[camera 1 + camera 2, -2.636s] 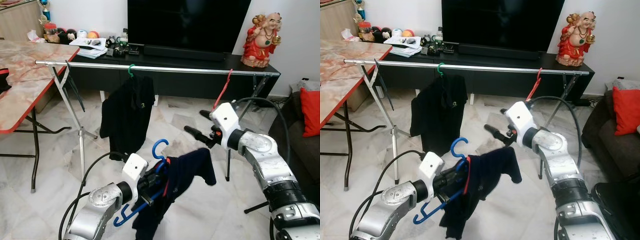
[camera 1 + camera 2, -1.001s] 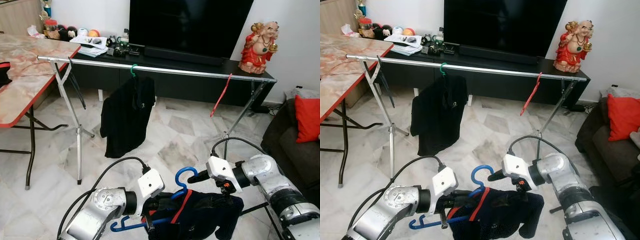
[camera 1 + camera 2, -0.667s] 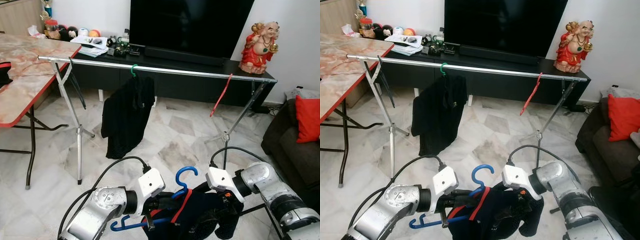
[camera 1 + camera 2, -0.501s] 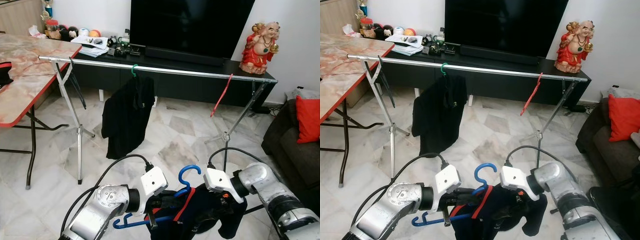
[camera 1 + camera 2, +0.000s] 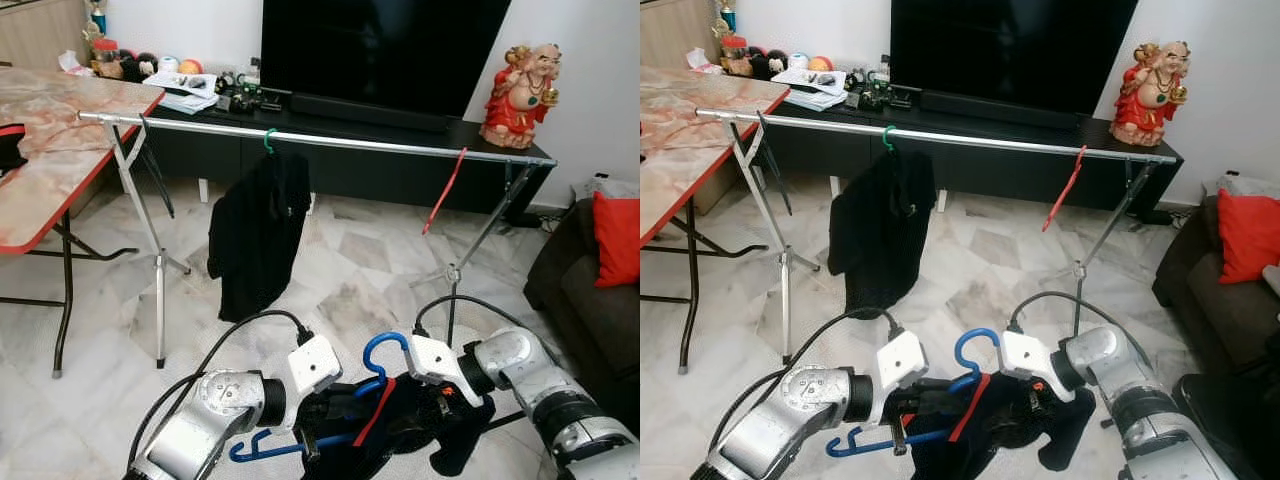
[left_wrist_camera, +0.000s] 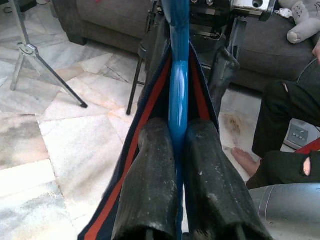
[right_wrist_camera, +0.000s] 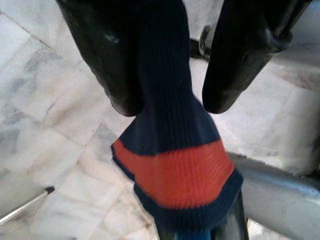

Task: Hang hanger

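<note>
The left gripper [image 6: 176, 150] has its fingers [image 6: 150, 180] pressed together on the bar of the blue hanger [image 6: 178, 75], which runs straight out between them. A navy garment with orange trim [image 5: 400, 430] is draped over that hanger, low above the marble floor [image 5: 350, 290]. The right gripper [image 7: 172, 85] has its fingers [image 7: 107, 55] spread on either side of the garment's ribbed navy-and-orange collar band, which hangs between them; one finger touches the cloth, the other stands just apart. Beyond both arms stands a metal clothes rail [image 5: 330, 143], well apart from the held hanger. On it hang a black shirt [image 5: 257, 235] on a green hanger [image 5: 267, 140] and an empty red hanger [image 5: 443, 192].
</note>
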